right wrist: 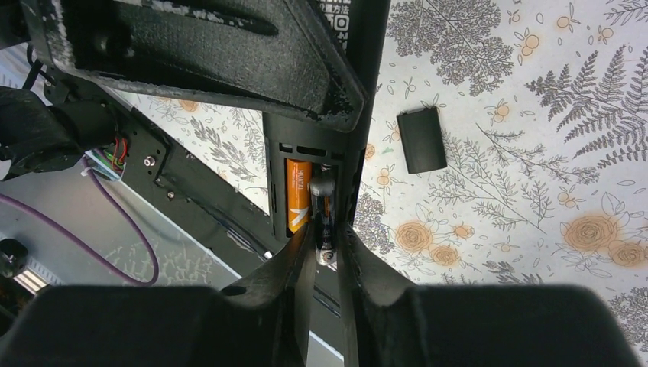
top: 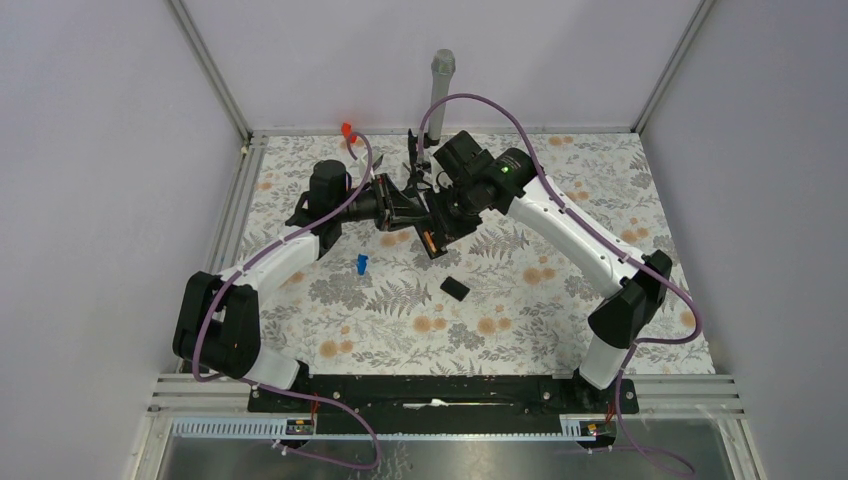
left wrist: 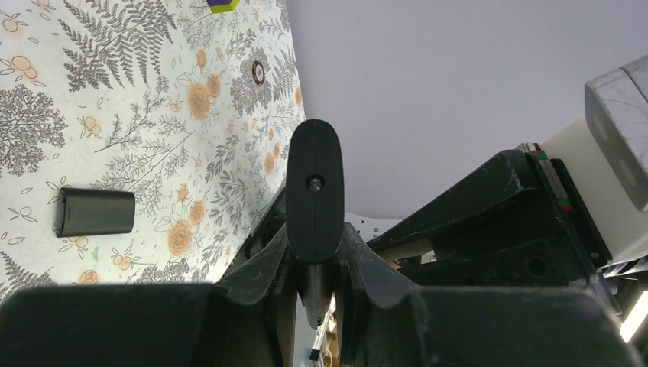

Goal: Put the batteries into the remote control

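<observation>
- Left gripper (left wrist: 315,256): clamped tight on the remote control (left wrist: 314,187), which it holds in the air above the table (right wrist: 535,92).
- We judge the remote light, stiff and smooth-cased, best gripped across its narrow sides, clear of the open bay.
- Right gripper (right wrist: 325,238): at the remote's bay, jaws narrow, pinching the second battery (right wrist: 325,200).
- Cover plate (right wrist: 421,140): flat on the table, apart from the remote.
- First battery (right wrist: 298,195): seated in the remote's bay.
- We rate the batteries light, hard and slick, so pinch them mid-barrel.

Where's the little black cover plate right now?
Top view: the cover plate lies flat on the table, just below the held remote control, right of the blue piece.
</observation>
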